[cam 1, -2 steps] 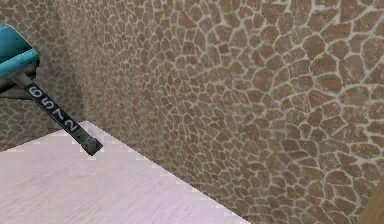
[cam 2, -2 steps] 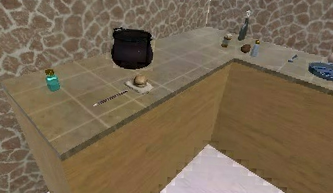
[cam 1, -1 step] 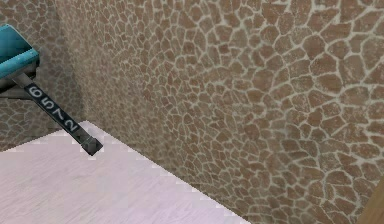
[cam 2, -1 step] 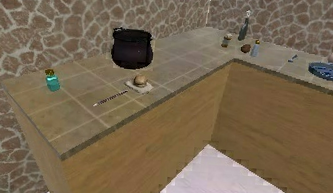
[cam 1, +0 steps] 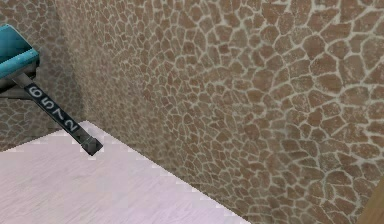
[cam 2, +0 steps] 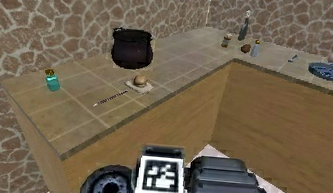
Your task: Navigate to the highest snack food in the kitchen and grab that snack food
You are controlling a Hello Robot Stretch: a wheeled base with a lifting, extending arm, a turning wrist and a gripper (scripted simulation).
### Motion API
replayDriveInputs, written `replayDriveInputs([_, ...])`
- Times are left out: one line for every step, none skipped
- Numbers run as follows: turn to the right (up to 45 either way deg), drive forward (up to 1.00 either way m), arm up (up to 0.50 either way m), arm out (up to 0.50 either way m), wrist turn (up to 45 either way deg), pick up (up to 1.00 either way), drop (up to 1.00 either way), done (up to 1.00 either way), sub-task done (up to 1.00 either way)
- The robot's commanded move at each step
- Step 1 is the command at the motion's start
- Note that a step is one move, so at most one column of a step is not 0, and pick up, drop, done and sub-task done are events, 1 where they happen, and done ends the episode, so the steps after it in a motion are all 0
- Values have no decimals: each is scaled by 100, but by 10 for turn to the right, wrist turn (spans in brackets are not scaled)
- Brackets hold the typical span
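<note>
Brown lump [cam 2: 140, 81], likely the snack, sat by a pot [cam 2: 132, 47] on the worktop [cam 2: 83, 112]; a closer approach seemed needed; whether the hand [cam 2: 114, 187] held anything could not be told.

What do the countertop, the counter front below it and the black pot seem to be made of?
Countertop: matte beige tile, likely stone or ceramic, going by its grid of joints. Counter front: smooth brown wood, by its warm even colour. Black pot: probably dark metal, perhaps cast iron; black with a dull finish.

White digits on dark bar [cam 1: 62, 118]
</note>
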Motion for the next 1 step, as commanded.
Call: replayDriveInputs([0,0,0,50,0,0,0,0,0])
